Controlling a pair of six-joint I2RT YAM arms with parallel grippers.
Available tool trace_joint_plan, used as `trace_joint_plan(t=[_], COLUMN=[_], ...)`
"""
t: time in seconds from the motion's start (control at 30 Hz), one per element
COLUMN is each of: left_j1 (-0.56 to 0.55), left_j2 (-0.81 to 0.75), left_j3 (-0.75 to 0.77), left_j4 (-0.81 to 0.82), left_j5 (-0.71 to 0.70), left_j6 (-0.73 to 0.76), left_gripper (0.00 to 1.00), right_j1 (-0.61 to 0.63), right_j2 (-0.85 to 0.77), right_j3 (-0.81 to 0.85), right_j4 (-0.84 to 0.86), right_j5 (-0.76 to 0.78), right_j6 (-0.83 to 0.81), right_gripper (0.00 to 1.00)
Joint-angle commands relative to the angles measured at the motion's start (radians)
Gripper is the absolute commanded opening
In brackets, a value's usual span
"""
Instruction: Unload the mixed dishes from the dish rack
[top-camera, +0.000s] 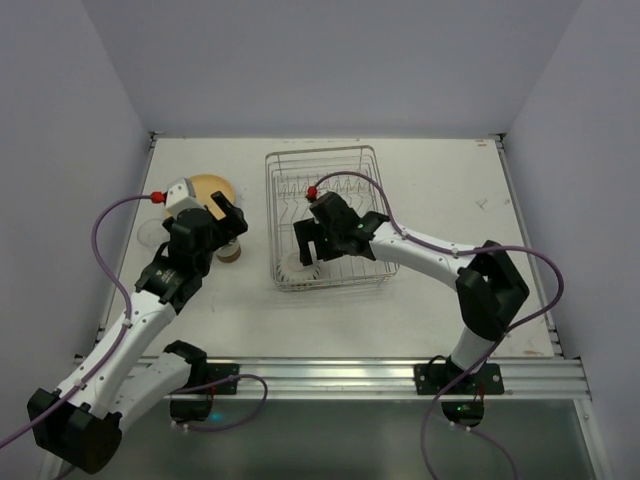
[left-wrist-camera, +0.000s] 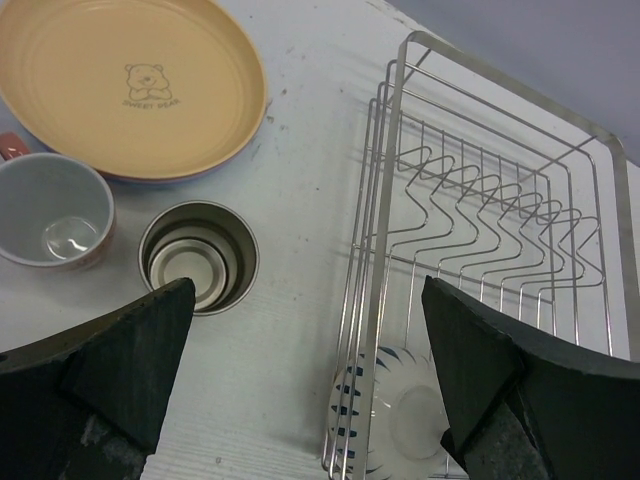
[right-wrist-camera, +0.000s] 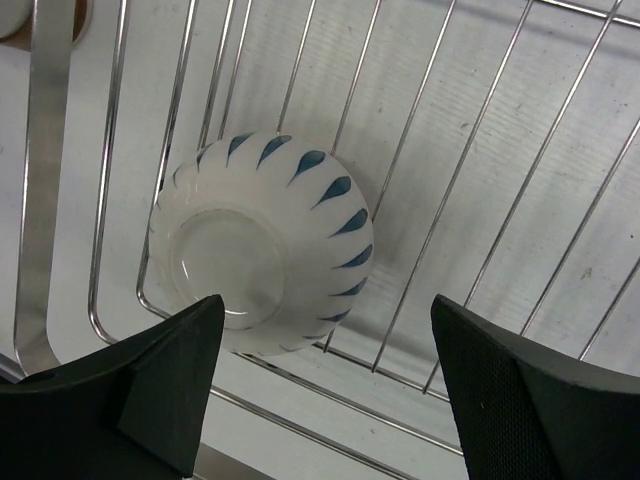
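Hovering right jaws spread over upturned bowl (right-wrist-camera: 262, 240) in rack (right-wrist-camera: 45, 180) | left jaws spread; mug (left-wrist-camera: 50, 215) cut off at frame edge

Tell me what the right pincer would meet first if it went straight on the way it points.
Most likely the white bowl lying base-up in the dish rack. The open right pincer points just right of its middle, so the bowl should come before the wires, though depth is unclear.

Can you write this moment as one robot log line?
left jaws open near cup | right jaws open over bowl | bowl in dish rack | plate, mug out
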Motion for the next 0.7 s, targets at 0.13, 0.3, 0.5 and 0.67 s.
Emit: trace_joint_plan(t=[0.13, 0.3, 0.5, 0.67], left_j1=[0.007, 0.007, 0.007, 0.007], left_j2=[-0.026, -0.045, -0.06, -0.059], left_j3=[-0.018, -0.021, -0.024, -0.024], left_j4=[0.081, 0.084, 0.087, 0.089], left_j5=[0.044, 0.046, 0.055, 0.073], left_j6=[0.024, 0.044, 0.058, 0.07], left_gripper=[1.0, 1.0, 1.0, 1.0], right_j1=[0.02, 0.015, -0.031, -0.085], right_j2=[0.099, 0.136, 0.133, 0.128], right_j3=[0.105, 0.13, 0.112, 0.089], right_j4=[-0.077, -0.124, -0.141, -0.158], right_j5=[0.088, 0.191, 0.202, 0.209], right_j6=[0.023, 0.054, 0.079, 0.088], right_gripper=[0.84, 0.82, 0.82, 0.81])
